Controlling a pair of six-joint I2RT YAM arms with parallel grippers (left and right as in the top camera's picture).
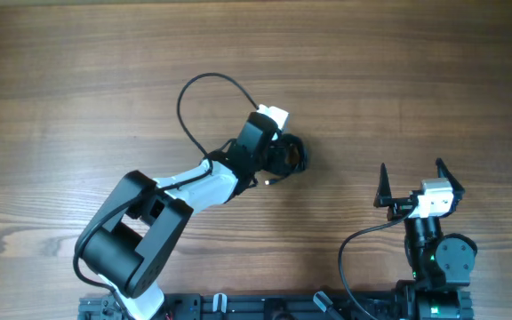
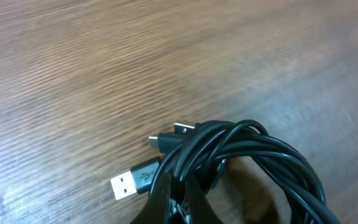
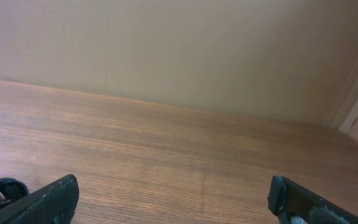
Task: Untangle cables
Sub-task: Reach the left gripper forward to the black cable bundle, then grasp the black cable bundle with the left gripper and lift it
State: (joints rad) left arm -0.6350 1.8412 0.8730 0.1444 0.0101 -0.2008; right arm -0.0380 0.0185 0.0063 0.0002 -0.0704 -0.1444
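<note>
Just above wood-grain table, cables are pinched by left pincer; right pincer wide.

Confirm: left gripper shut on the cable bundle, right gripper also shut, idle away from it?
One error: the right gripper is open, jaws spread wide, per the overhead view. The left gripper is shut on the cable bundle, and the right is idle away from it.
</note>
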